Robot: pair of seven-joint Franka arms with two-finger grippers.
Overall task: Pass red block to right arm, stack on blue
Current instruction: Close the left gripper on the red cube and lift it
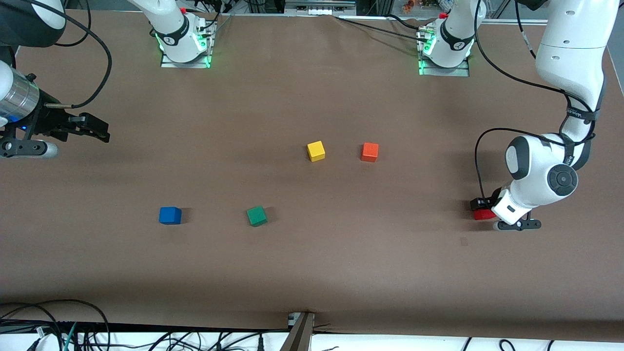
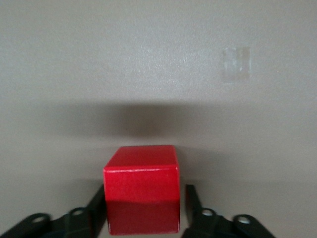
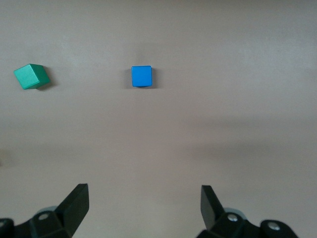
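Front view shows the left end effector (image 1: 480,208) down low at the left arm's end of the counter (image 1: 312,273), with the red block (image 1: 484,214) at its tip, partly hidden under the wrist. Left wrist view shows the same red block (image 2: 141,196) sitting between the two black fingers (image 2: 194,201); a narrow gap shows only on the right side, so the fingers bracket the block closely, and whether they press on it cannot be told. The block appears to rest on the counter. The right end effector (image 1: 100,130) hangs in the air over the right arm's end of the counter, waiting, and in the right wrist view its fingers (image 3: 77,203) stand wide apart with nothing between them. The blue block (image 1: 169,215) lies toward the right arm's end of the counter, with the green block (image 1: 256,215) beside it toward the middle, turned a little askew. The yellow block (image 1: 316,150) and the orange block (image 1: 369,151) sit near each other, farther from the front camera than the blue and green ones. All four are well apart from the red block.
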